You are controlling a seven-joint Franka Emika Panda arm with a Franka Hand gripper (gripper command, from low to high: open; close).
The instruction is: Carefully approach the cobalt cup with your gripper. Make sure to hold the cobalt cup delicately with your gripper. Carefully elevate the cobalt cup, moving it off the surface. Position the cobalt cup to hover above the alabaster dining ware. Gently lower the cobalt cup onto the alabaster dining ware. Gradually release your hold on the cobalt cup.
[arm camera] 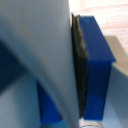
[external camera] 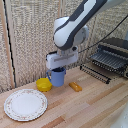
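Note:
The cobalt cup (external camera: 58, 79) is a blue mug, upright near the back of the wooden table, just beside a yellow bowl. My gripper (external camera: 59, 71) is directly over it, with its fingers reaching down at the rim. In the wrist view a blue finger (arm camera: 97, 65) with a dark pad presses against the mug's pale curved wall (arm camera: 35, 55), so the gripper is shut on the cup. I cannot tell whether the cup's base touches the table. The alabaster dining ware (external camera: 25, 105), a white plate with a patterned rim, lies at the front, on the exterior view's left.
A low yellow bowl (external camera: 44, 85) sits right beside the cup. A small orange object (external camera: 75, 86) lies on the table on the exterior view's right of the cup. A dark wire rack (external camera: 107, 61) stands at the back right. A woven wall runs behind.

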